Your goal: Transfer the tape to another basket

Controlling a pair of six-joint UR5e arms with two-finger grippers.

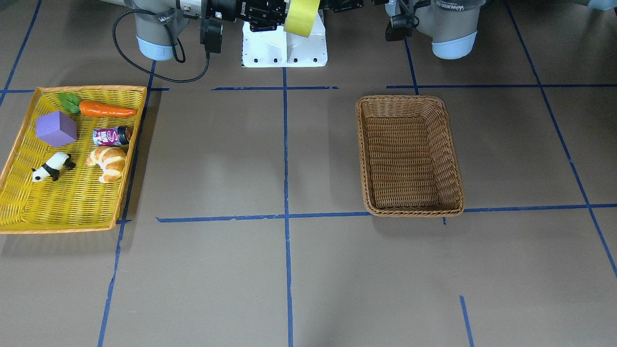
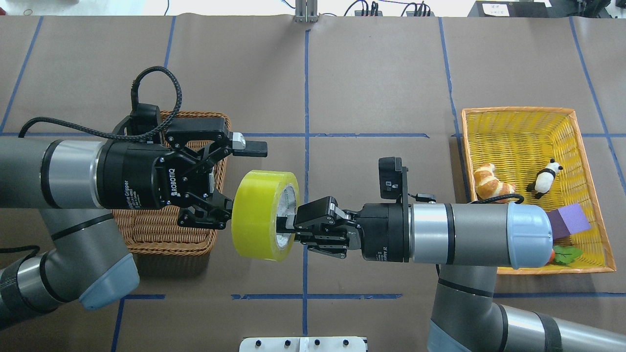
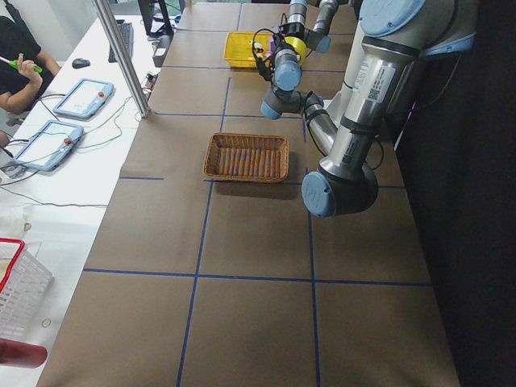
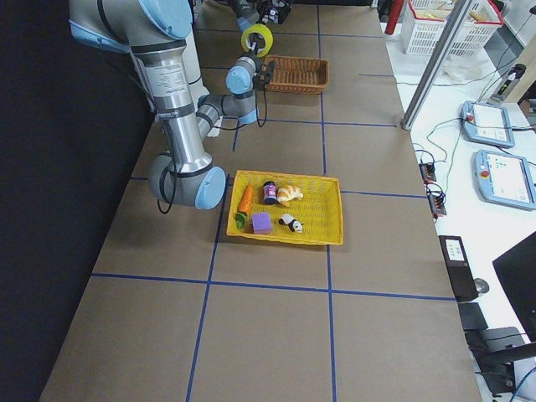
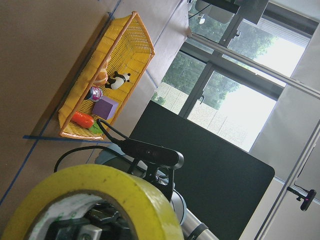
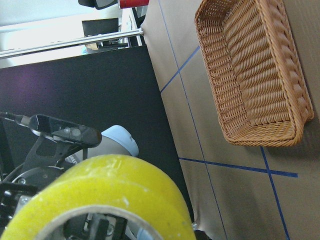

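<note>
The yellow-green tape [image 2: 261, 215] hangs in the air between my two grippers, near the robot's side of the table. It also shows in the front view [image 1: 301, 17] and the right side view [image 4: 256, 39]. My right gripper [image 2: 288, 227] is shut on the tape, with a finger in its grey-white core. My left gripper [image 2: 244, 182] is open, its fingers [image 2: 249, 146] spread above and beside the tape's other face. The brown wicker basket [image 2: 161, 237] lies empty [image 1: 407, 99] under my left arm. The tape fills the bottom of the left wrist view [image 5: 100, 197] and the right wrist view [image 6: 110, 192].
The yellow tray [image 1: 72, 207] at my right holds a carrot [image 1: 106, 110], a purple cube [image 1: 56, 128], a can [image 1: 111, 136], a toy panda [image 1: 52, 166] and a croissant [image 1: 108, 162]. Blue tape lines mark the brown table. The white robot base [image 1: 284, 48] stands at the table's edge.
</note>
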